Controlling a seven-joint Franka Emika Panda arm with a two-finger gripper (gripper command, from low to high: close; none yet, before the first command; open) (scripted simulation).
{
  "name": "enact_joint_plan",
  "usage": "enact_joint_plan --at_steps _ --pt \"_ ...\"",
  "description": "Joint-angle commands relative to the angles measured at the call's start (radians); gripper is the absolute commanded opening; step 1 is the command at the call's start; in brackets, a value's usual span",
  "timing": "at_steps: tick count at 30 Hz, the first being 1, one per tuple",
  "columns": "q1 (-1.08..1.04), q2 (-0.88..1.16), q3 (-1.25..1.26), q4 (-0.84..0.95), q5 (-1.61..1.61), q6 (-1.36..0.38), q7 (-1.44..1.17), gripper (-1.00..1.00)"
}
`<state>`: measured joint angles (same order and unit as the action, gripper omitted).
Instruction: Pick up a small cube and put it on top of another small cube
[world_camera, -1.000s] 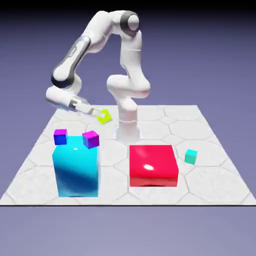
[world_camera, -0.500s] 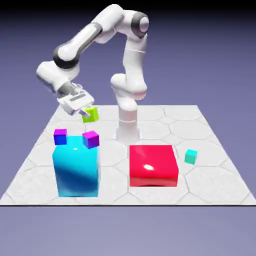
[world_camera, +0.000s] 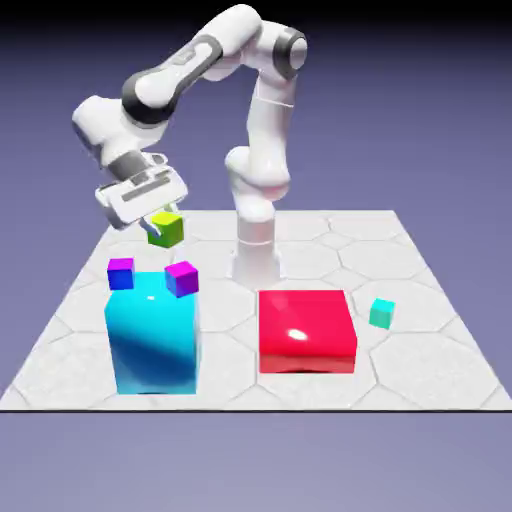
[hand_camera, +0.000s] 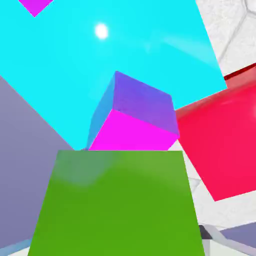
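A: Where is the small lime-green cube (world_camera: 166, 229)?

B: Up in the air, clenched between the jaws of the white arm's two-finger gripper (world_camera: 158, 219). It hangs above and slightly behind the tall cyan block (world_camera: 151, 335), clear of it.

A: And in the hand view?

B: The lime cube (hand_camera: 117, 202) fills the lower middle and hides the fingertips. Past it sits a small magenta-and-purple cube (hand_camera: 134, 116) on the cyan block's top (hand_camera: 100, 50).

A: What else stands on that cyan block?

B: A second small magenta cube (world_camera: 120, 272) at its top corner toward the exterior view's left; the first one (world_camera: 182, 278) sits at the opposite top corner.

A: And beside the cyan block?

B: A low, glossy red block (world_camera: 306, 331) toward the exterior view's right, then a small teal cube (world_camera: 381, 313) beyond it, all on the pale hexagon-patterned table (world_camera: 400, 370).
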<state>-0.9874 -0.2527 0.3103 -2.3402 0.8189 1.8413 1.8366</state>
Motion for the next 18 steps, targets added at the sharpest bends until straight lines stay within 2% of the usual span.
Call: enact_joint_plan --at_steps 1,16,17,18 --pt "0.036 0.004 -0.030 -0.005 -0.004 0.011 0.002 -1.00" --pt "0.576 0.064 -0.470 -0.078 -0.044 0.196 0.032 -1.00" --pt "0.576 0.064 -0.471 -0.078 -0.044 0.196 0.032 1.00" --pt "0.576 0.064 -0.471 -0.078 -0.044 0.196 0.032 1.00"
